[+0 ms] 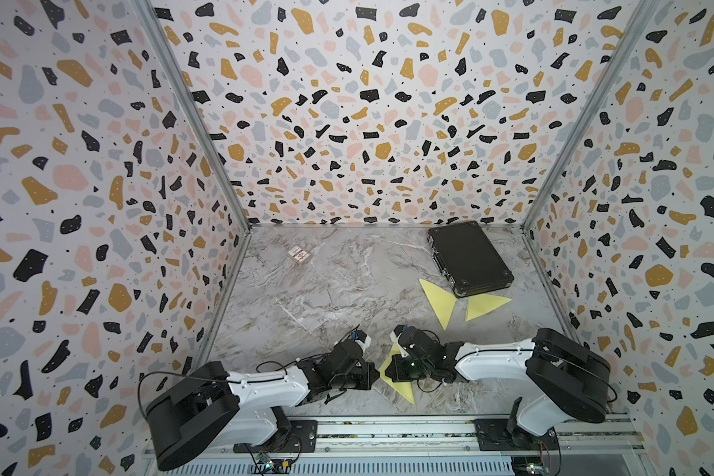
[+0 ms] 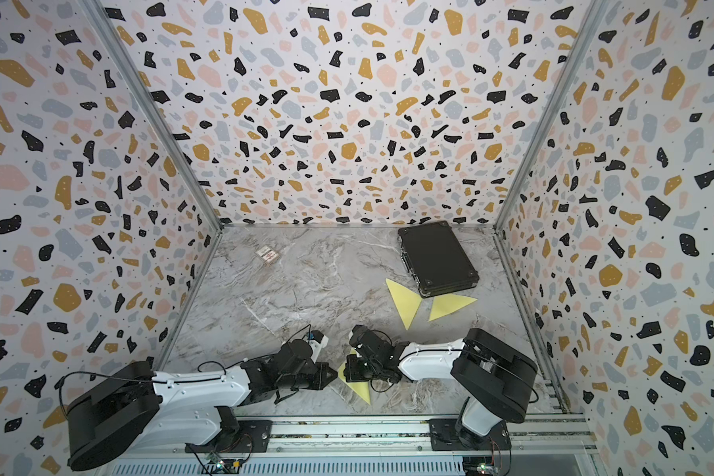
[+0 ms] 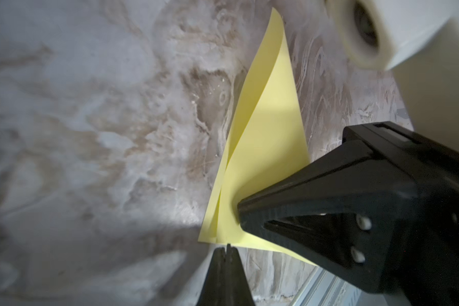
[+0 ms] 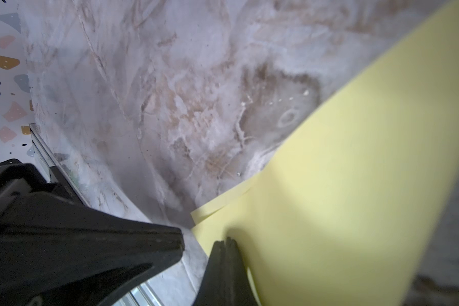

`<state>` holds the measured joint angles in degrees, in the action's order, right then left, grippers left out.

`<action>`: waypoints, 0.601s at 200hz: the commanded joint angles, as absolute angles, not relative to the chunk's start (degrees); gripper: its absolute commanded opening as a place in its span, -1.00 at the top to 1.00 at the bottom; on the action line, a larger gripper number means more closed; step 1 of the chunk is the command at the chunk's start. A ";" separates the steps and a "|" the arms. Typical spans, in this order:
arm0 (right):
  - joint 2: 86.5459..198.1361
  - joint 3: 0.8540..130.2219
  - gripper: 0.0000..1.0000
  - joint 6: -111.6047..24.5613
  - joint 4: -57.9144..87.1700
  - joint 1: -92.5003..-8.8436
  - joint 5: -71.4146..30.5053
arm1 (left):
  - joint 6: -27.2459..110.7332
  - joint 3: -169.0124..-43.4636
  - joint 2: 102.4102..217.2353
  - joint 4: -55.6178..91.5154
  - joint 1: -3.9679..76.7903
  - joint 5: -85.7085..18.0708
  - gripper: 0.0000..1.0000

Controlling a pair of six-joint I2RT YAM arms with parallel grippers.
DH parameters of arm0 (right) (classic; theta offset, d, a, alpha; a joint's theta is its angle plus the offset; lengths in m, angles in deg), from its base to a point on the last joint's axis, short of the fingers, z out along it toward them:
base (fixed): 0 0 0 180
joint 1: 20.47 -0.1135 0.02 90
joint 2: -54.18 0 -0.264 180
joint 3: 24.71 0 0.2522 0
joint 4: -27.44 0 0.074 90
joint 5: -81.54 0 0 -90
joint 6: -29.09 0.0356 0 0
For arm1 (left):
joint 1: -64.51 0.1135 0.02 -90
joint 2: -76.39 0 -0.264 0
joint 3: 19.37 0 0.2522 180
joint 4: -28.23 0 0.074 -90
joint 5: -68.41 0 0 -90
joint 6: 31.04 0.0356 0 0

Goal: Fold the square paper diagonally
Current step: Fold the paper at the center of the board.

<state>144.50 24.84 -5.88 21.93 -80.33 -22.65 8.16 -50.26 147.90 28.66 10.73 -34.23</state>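
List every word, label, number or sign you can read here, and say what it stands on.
No text can be read.
Small packet: reddish print, too small to read.
Black case: no lettering visible.
Yellow paper: blank.
The two folded yellow triangles: blank.

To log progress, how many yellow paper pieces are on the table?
3. One folded triangle and a second triangle lie by the black case; the third paper lies at the front between the left gripper and right gripper. Arms may hide more.
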 commanded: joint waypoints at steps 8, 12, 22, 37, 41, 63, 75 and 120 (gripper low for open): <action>143.76 23.32 1.00 -6.06 15.35 -80.41 -20.76 | 8.17 -52.03 149.80 33.24 10.44 -34.90 1.00; 143.74 23.32 1.00 -6.14 15.22 -80.41 -20.69 | 8.16 -52.03 150.06 33.42 10.37 -35.02 1.00; 143.65 23.32 1.00 -6.15 15.17 -80.41 -20.59 | 8.16 -52.19 150.16 33.41 10.45 -35.13 1.00; 143.65 23.32 1.00 -6.15 15.17 -80.41 -20.58 | 8.16 -52.12 149.80 32.81 10.46 -34.38 1.00; 143.64 23.32 1.00 -6.15 15.17 -80.41 -20.58 | 8.16 -52.19 149.66 32.68 10.45 -34.22 1.00; 143.97 23.29 1.00 -6.10 15.47 -80.37 -20.71 | 7.92 -52.38 149.37 33.09 10.41 -34.50 1.00; 144.12 23.24 1.00 -6.06 15.61 -80.41 -20.76 | 7.68 -52.43 149.75 33.96 10.37 -34.84 1.00; 143.79 23.06 1.00 -5.97 15.58 -80.41 -20.76 | 7.28 -52.82 152.09 35.65 10.25 -35.56 1.00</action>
<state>144.04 24.75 -5.88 21.18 -80.33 -22.32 7.65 -51.11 150.76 32.68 10.69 -34.65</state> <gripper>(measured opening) 0.042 0.048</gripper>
